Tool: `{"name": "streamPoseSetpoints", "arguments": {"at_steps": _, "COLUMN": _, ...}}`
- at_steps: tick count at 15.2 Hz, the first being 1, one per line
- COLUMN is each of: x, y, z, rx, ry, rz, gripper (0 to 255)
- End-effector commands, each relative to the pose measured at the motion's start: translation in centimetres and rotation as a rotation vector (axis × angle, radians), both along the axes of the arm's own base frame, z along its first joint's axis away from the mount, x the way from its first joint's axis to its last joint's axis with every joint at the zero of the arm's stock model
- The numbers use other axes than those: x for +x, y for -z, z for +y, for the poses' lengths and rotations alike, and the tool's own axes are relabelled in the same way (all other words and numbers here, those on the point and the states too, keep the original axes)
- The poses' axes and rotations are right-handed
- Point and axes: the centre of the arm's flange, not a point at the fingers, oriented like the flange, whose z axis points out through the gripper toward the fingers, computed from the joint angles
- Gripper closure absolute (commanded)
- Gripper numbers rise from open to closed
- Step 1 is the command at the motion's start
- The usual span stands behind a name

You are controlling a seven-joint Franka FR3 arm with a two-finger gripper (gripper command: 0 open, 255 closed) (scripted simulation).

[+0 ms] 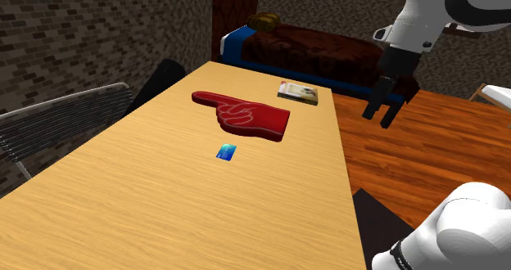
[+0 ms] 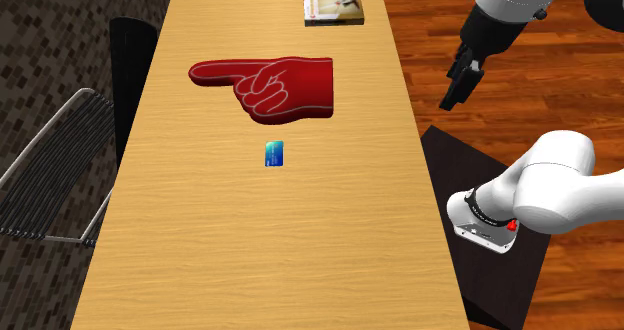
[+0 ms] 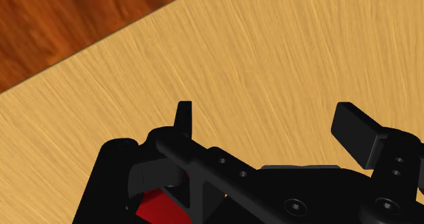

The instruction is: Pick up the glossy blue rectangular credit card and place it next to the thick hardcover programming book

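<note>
Both jaws wide apart, gripping nothing (table (image 3: 272,66) beyond).

On the table (image 1: 164,219) the card (image 1: 227,152) lies just before the foam finger (image 1: 246,113), the book (image 1: 297,92) behind it

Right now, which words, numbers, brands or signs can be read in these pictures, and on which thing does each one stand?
No text can be read here.
Book: the cover has some print, too small and blurred to read.
Blue card: pale marks on its face, too small to read.
Red pointing hand: only white outline lines drawing the fingers, no words or numbers.
</note>
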Motion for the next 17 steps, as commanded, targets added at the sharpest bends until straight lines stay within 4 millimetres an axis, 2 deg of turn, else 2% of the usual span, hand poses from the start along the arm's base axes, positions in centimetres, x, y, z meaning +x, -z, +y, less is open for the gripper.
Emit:
{"name": "streamPoseSetpoints", "arguments": {"at_steps": 1, "x": 0.0, "y": 0.0, "z": 0.0, "rx": 0.0, "ry": 0.0, "rz": 0.0, "gripper": 0}}
{"name": "streamPoseSetpoints", "arguments": {"at_steps": 9, "x": 4.1, "y": 5.2, "z": 8.3, "rx": -0.042, "ry": 0.244, "rz": -0.025, "gripper": 0}}
{"name": "streamPoseSetpoints", "arguments": {"at_steps": 17, "x": 10.2, "y": 10.6, "z": 15.2, "rx": -0.084, "ry": 0.488, "rz": -0.05, "gripper": 0}}
